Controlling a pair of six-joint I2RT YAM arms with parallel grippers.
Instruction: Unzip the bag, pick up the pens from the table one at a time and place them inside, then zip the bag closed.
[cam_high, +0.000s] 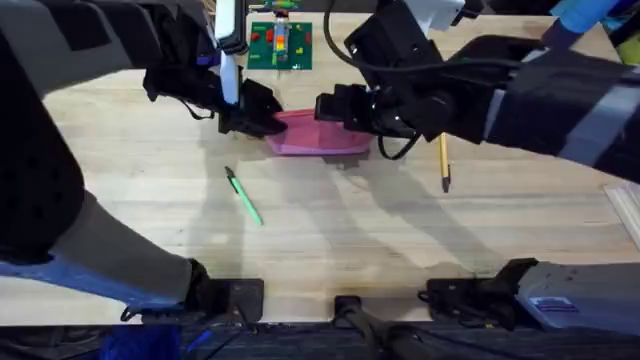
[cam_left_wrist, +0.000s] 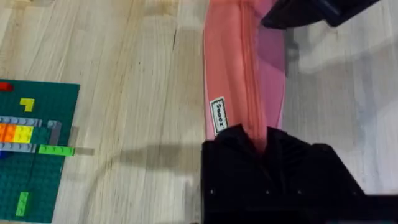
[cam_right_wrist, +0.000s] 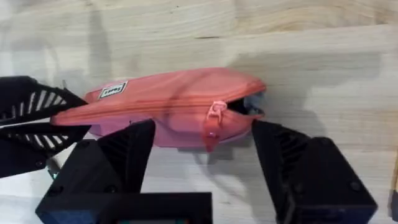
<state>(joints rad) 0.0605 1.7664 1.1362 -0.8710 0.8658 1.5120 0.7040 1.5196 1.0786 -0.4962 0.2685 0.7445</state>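
The pink bag (cam_high: 318, 137) lies on the table (cam_high: 330, 240) at the back middle. My left gripper (cam_high: 258, 118) is shut on the bag's left end (cam_left_wrist: 260, 142). My right gripper (cam_high: 338, 108) hangs open over the bag's right part, with its black fingers (cam_right_wrist: 134, 152) on either side of the zipper pull (cam_right_wrist: 214, 117). Beyond the pull the zipper gapes a little (cam_right_wrist: 249, 102); the rest of it is closed. The green pen (cam_high: 243, 196) lies in front of the bag to the left. To the right of the bag lies the yellow-orange pen (cam_high: 443, 162).
A green building-block plate (cam_high: 280, 46) with coloured bricks sits behind the bag, also seen beside the left gripper (cam_left_wrist: 37, 149). A pale tray edge (cam_high: 628, 215) shows at the far right. Bare wood stretches across the front half of the table.
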